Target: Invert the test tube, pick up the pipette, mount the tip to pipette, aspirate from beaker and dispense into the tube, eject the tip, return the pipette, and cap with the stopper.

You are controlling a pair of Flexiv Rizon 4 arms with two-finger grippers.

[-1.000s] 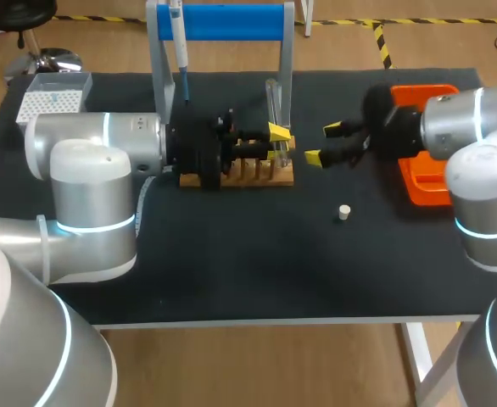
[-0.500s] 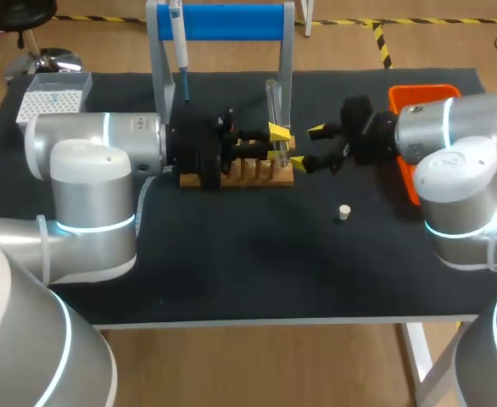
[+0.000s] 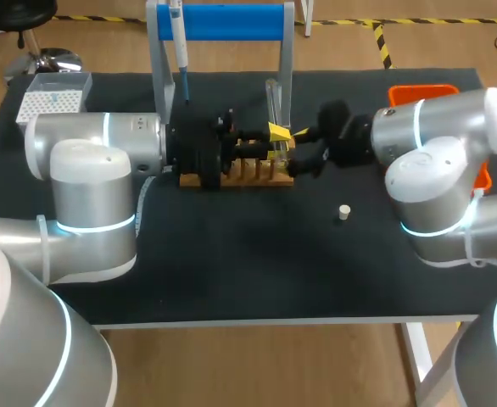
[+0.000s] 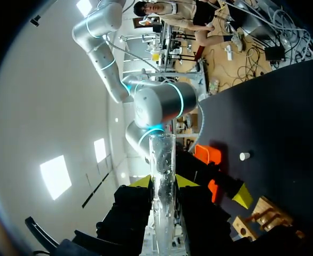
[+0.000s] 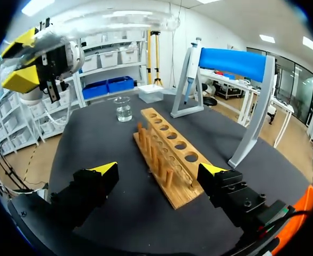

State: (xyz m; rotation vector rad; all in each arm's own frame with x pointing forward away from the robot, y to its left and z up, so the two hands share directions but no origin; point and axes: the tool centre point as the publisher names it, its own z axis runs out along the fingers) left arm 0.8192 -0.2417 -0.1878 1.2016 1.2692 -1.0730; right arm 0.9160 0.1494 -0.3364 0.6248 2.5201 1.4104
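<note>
The stopper (image 3: 343, 212) lies on the table (image 3: 231, 271), lower right of centre. Behind it, mid-frame by the wooden rack (image 3: 248, 174), my left gripper (image 4: 163, 181) is clamped on the test tube (image 4: 162, 152). My right gripper (image 5: 157, 169) is spread wide and empty beside it. The pipette (image 3: 179, 42) hangs at the top, left of centre.

Worktop (image 3: 231, 271): matte black.
Test tube (image 4: 162, 154): clear glass.
Left claw (image 4: 163, 184): black body, bright yellow tips.
Right claw (image 5: 157, 170): black too, yellow tips.
Left arm (image 3: 87, 161), right arm (image 3: 435, 140): silver-grey shells, glowing cyan rings.
Rack (image 5: 170, 160): pale tan wood.
Stand (image 3: 223, 21): blue crossbar, grey legs.
Pipette (image 3: 179, 38): white body, dark blue lower shaft.
Beaker (image 5: 123, 109): transparent.
Stopper (image 3: 343, 212): cream.
Tray (image 3: 422, 89): orange.
Tip box (image 3: 53, 100): white, fine dotted grid on top.
</note>
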